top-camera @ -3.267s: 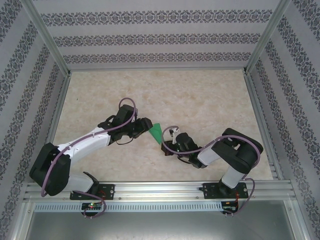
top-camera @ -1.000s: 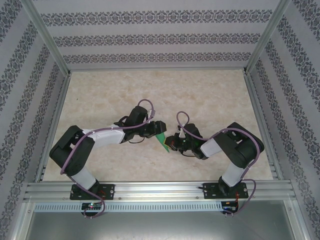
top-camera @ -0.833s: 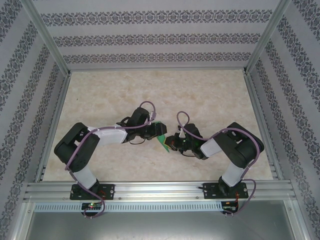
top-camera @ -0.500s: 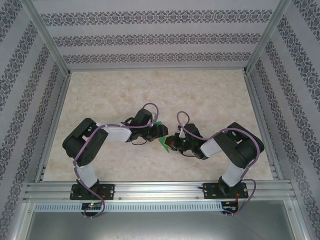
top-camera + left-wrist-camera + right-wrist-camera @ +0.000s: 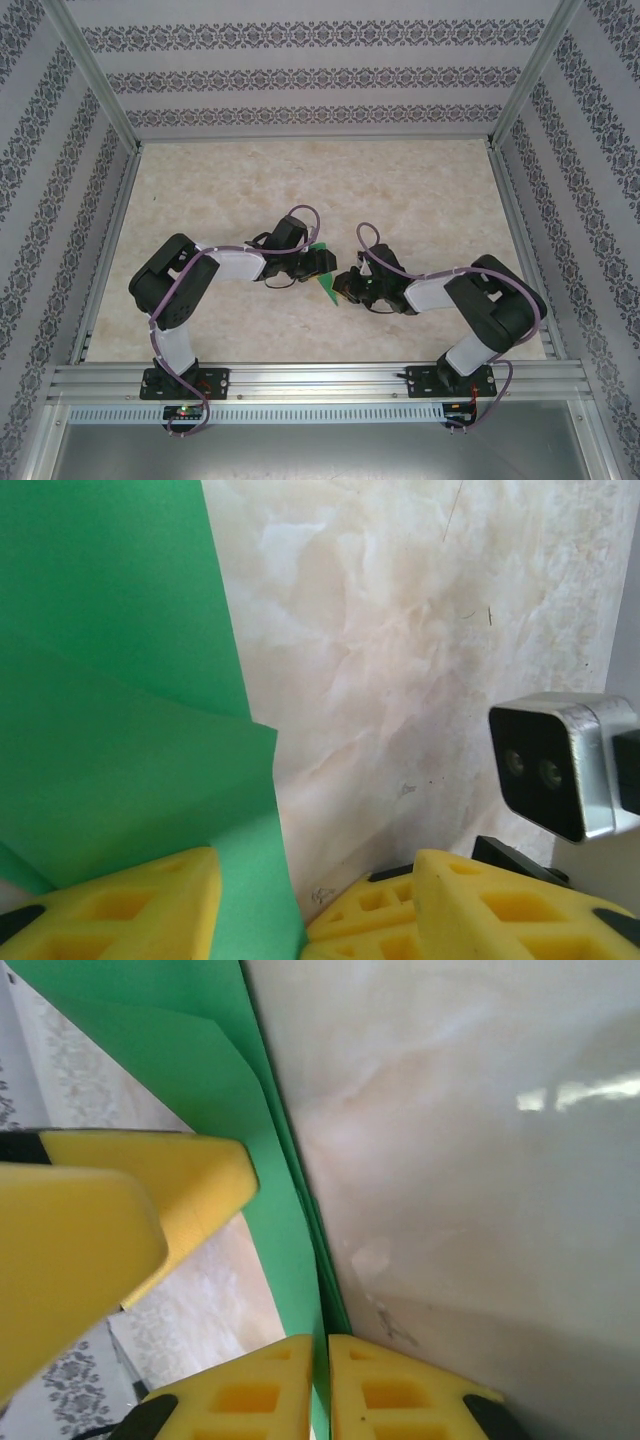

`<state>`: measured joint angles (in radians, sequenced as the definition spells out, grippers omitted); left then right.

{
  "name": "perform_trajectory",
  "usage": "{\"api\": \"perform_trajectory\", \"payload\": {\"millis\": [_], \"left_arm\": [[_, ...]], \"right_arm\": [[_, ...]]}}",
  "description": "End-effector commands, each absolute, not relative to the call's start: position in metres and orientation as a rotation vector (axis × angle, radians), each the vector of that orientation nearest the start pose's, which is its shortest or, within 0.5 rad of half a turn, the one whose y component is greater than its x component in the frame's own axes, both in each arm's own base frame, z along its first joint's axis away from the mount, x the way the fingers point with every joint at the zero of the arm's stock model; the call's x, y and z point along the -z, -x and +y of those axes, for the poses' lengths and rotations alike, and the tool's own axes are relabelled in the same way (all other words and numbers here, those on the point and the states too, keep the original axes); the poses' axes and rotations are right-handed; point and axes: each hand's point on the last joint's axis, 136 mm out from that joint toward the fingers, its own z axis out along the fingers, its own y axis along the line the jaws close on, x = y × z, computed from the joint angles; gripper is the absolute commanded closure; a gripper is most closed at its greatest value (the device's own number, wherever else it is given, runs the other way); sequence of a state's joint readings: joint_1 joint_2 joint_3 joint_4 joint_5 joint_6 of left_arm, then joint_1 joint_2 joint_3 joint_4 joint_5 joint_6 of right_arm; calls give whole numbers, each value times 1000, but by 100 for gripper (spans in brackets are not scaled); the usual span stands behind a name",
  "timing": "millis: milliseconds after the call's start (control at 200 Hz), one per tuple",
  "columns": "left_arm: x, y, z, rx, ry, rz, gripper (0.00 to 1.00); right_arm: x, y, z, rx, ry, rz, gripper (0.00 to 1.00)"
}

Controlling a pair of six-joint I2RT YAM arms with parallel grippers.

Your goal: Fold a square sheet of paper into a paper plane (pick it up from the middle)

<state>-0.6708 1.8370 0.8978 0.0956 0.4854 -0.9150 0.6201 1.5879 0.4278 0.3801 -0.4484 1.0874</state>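
A beige marbled tabletop (image 5: 400,190) is spreading across the middle of the top view. White walls with grey damask bands are closing it in at the back (image 5: 320,75), left (image 5: 50,180) and right (image 5: 595,180). An aluminium rail (image 5: 320,380) is running along the bottom.

- From above, much of the paper plane (image 5: 325,288) is hidden by the left gripper (image 5: 318,263) and the right gripper (image 5: 346,288) — its folds are too small to be told.
- At the left wrist, the paper plane is cut off by the top and left edges.
- At the right wrist, the pads (image 5: 390,1390) are cut off at the bottom — a finger (image 5: 70,1250) of the left gripper is blurred.
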Motion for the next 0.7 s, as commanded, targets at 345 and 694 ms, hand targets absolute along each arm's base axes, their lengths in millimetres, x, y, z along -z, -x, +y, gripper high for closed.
{"api": "perform_trajectory", "payload": {"millis": [345, 694], "left_arm": [[-9, -280, -323, 1084, 79, 2823, 46], [-9, -278, -323, 1077, 75, 2841, 46]], "right_arm": [[-19, -217, 228, -938, -272, 2781, 89], [-83, -232, 267, -1293, -145, 2583, 100]]}}
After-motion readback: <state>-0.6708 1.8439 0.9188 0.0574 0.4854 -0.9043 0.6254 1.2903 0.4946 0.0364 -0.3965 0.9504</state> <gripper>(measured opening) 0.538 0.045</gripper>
